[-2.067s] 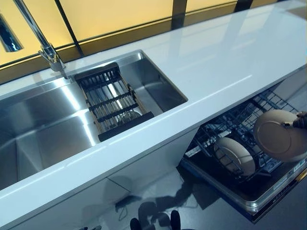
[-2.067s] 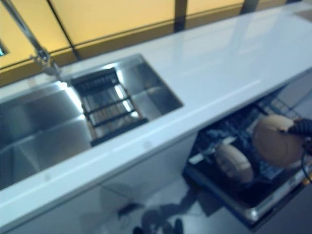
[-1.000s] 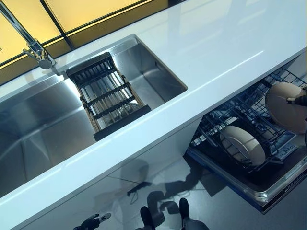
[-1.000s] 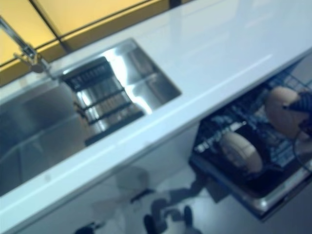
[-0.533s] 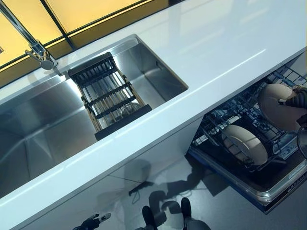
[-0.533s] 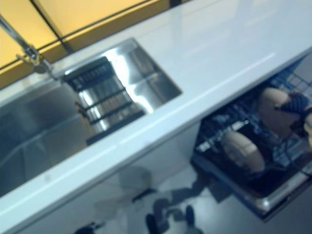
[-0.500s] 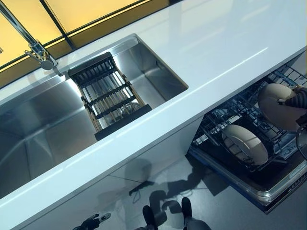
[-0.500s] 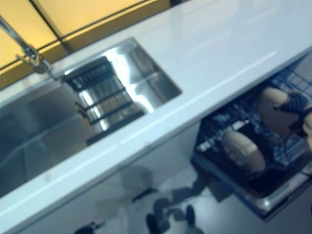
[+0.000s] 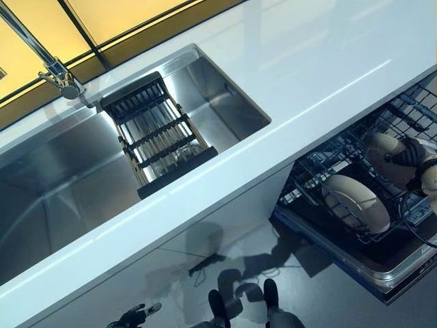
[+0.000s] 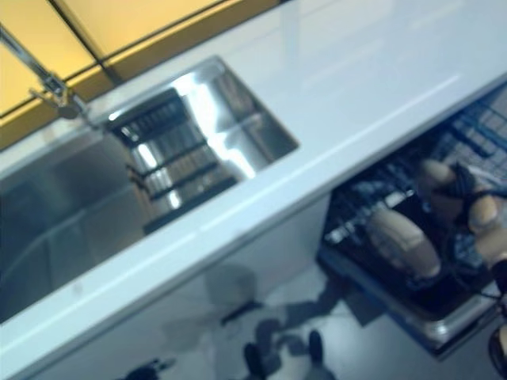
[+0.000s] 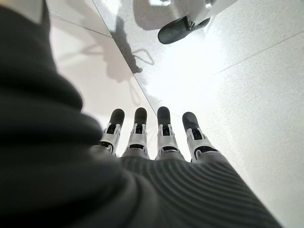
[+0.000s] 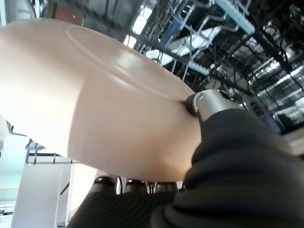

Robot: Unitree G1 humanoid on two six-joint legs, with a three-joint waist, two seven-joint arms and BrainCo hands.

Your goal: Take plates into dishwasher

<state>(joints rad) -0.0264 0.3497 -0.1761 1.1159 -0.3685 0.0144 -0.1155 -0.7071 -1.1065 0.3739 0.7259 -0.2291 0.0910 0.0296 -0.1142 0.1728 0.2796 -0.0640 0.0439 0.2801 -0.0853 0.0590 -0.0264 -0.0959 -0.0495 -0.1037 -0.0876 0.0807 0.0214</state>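
Lowered into the rack (image 9: 355,160), right hand (image 9: 414,156) fingers clamp one plate (image 12: 85,95) beside a second plate (image 9: 355,203).

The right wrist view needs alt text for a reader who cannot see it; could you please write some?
The right robot hand pinches a beige plate by its rim, thumb on top and fingers beneath. Behind the plate are the dark wire tines of the dishwasher rack.

The left hand (image 11: 156,142) has silver fingers (image 11: 164,135) with dark round tips. A dark ribbed cover sits over its back and fills the lower left of its wrist picture. The right hand (image 12: 209,107) has a silver thumb and the same dark ribbed cover.
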